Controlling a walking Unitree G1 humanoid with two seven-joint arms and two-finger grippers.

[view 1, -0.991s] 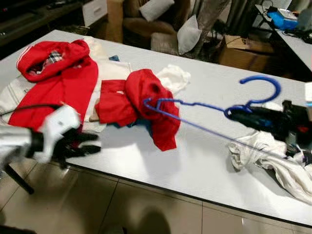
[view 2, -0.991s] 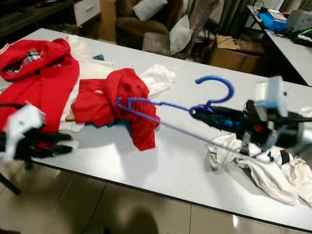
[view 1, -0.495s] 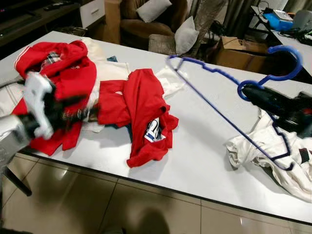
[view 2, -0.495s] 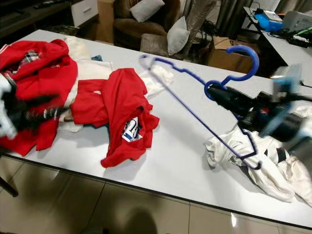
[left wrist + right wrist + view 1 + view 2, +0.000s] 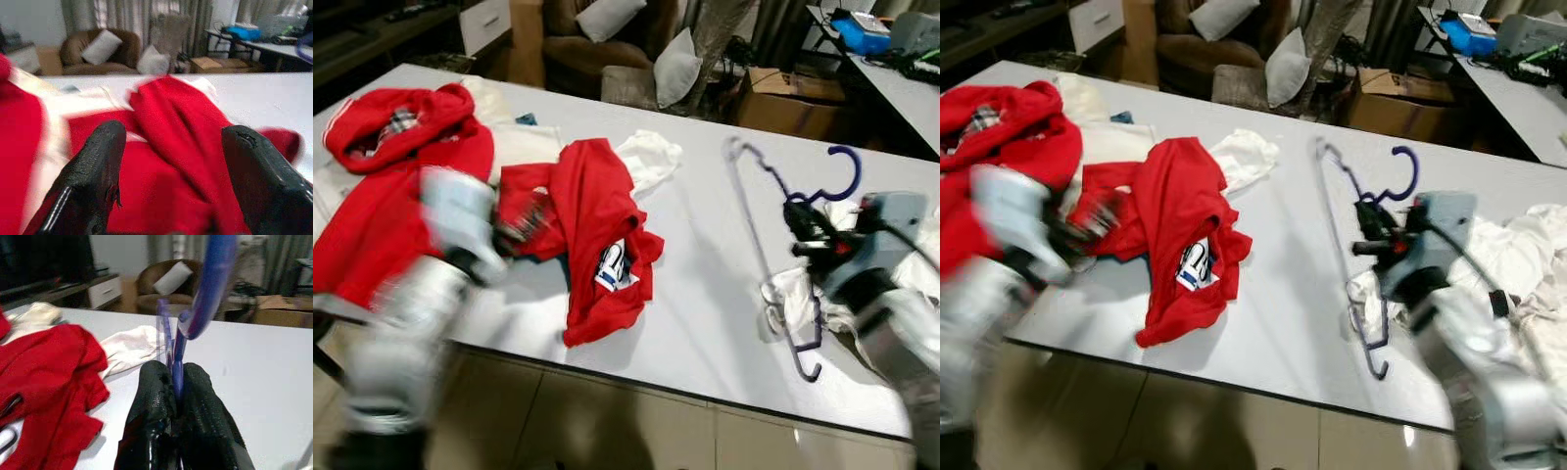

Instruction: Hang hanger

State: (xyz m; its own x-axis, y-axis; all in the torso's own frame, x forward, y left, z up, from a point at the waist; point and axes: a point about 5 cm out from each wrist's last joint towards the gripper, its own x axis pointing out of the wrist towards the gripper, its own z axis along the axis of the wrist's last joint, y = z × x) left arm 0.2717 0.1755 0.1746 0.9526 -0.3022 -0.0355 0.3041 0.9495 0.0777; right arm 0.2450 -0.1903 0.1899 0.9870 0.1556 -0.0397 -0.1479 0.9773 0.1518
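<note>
The right gripper (image 5: pixel 173 382) has its two black fingers pressed together on the neck of the blue hanger (image 5: pixel 773 225), just below the hook, which curls up above the fingertips. From that pinch the thin frame hangs down and forward over the white table (image 5: pixel 705 294), its low corner beside a crumpled white cloth (image 5: pixel 793 294) under the wrist.

The hanger looks like thin coated wire: light, springy, and prone to swing about so narrow a grip. The neck seems the right hold, since it leaves the hook free for a rail, but smooth wire between smooth pads may twist, so a firm squeeze and slow wrist turns would be wise.

The left gripper (image 5: pixel 168 161) is spread wide, with a red shirt (image 5: pixel 602 220) on the table right ahead of its fingers and nothing between them; its arm is blurred. Past the shirt lie a white garment (image 5: pixel 651 157) and, off to the side, a red jacket (image 5: pixel 396 147). Farther off stand cushioned chairs (image 5: pixel 607 29). No rail can be made out.
</note>
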